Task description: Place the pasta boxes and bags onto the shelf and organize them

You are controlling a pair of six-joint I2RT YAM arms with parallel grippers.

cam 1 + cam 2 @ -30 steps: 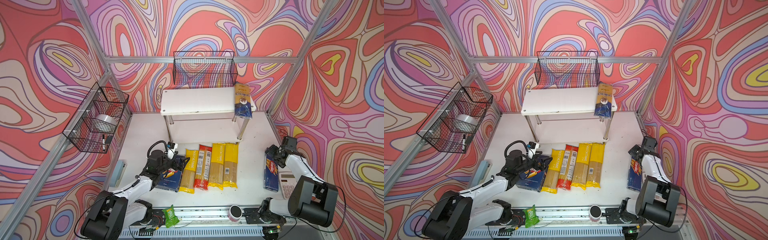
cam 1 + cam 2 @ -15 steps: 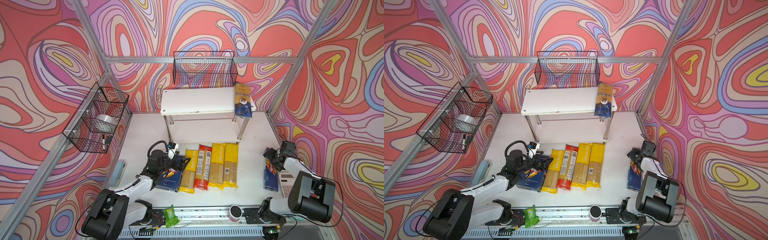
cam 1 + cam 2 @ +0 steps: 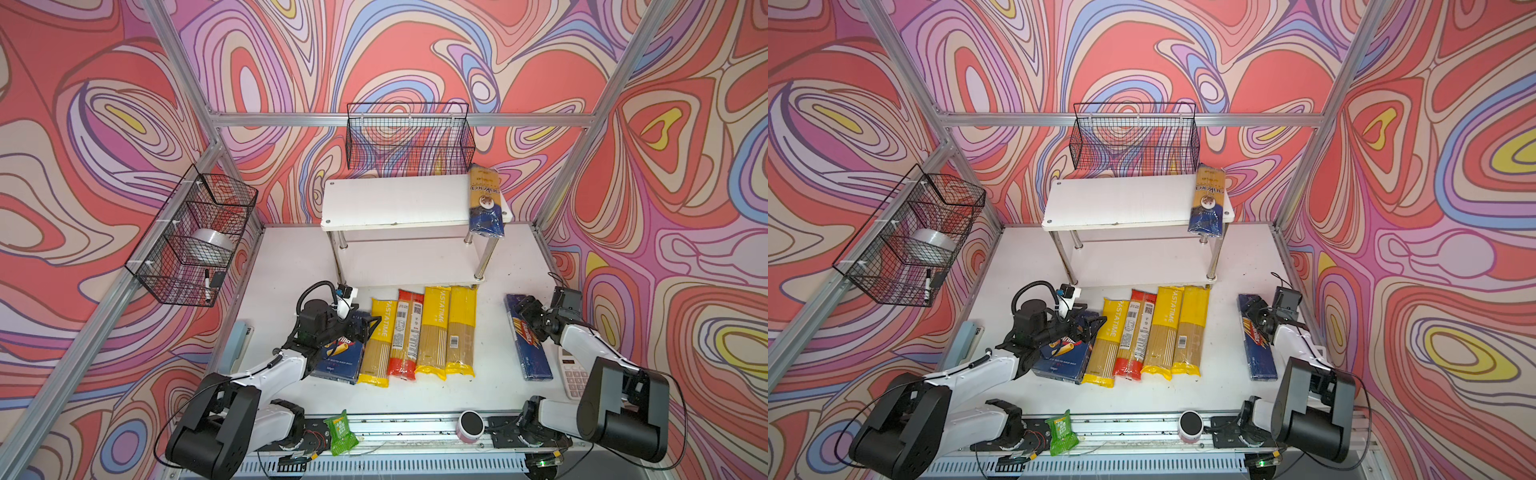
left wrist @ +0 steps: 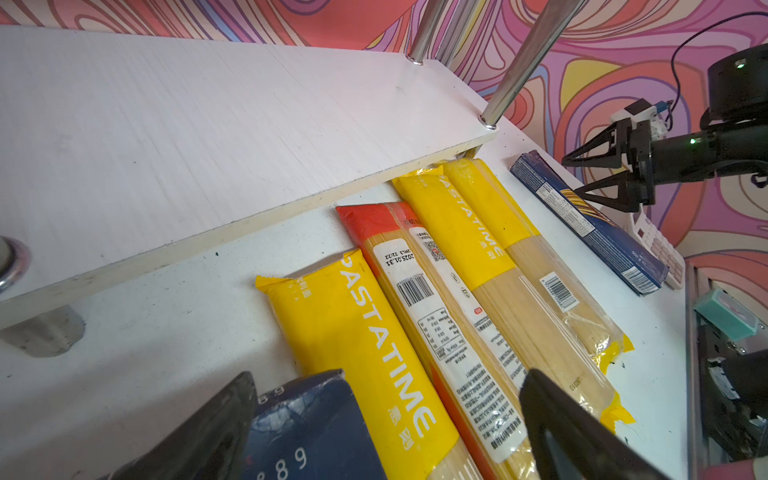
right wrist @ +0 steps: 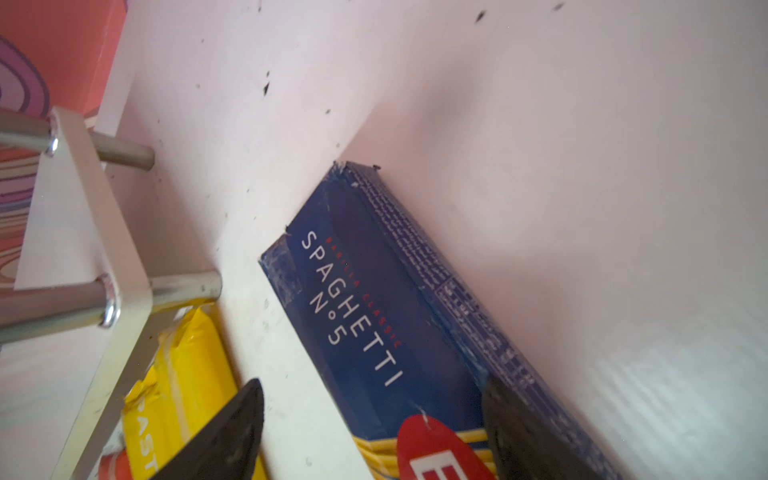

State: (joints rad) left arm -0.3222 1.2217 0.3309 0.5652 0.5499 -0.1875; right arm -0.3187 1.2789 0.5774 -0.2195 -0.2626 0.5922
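Right gripper (image 3: 524, 311) is the one to watch here. Its jaws are spread wide and it sits low over the long spaghetti box (image 3: 530, 347), which lies flat on the counter (image 3: 490, 328). Nothing is pinched yet.

The box is directly under the gripper. In the right wrist view its long axis runs slantwise to the left from between the fingers, out toward the shelf (image 3: 395, 199), but the jaws still close roughly across the narrow width, which is the way you'd want. It isn't quite centred though. One finger has bare counter below it on the bag side, and the other sits over the box's far side edge rather than clear of it. I'd guess it needs a small nudge sideways before dropping, or that finger lands on cardboard.

It's also over the end of the box nearer the shelf, with most of the length trailing back under the wrist. My guess is the box will tip when lifted.

Left gripper (image 3: 369, 322) is also spread and holding nothing, parked over the far end of the wide pasta box (image 3: 338, 359). The row of spaghetti bags (image 3: 434, 332) lies between it and the spaghetti box, so the right arm is clearly nearer. One blue bag (image 3: 485, 203) already lies on the top board.
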